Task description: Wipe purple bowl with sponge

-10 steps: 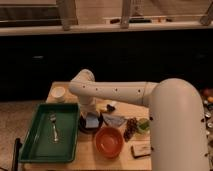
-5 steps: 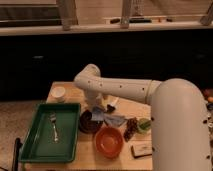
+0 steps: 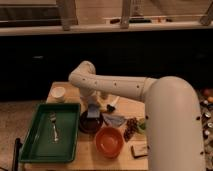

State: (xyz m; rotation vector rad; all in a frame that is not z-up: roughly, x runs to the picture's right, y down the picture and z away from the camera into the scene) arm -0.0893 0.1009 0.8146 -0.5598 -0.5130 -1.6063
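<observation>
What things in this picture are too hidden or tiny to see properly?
All in the camera view:
1. The end effector sits low over the purple bowl and covers its back edge, so whether the blue sponge touches the bowl is hidden.
2. The big white arm blocks the right side of the table.
3. The brown item by the orange bowl is too small to name.

Matt, pale wooden tabletop; glossy green plastic tray; smooth white arm shell; pincer over the glossy dark purple bowl.
</observation>
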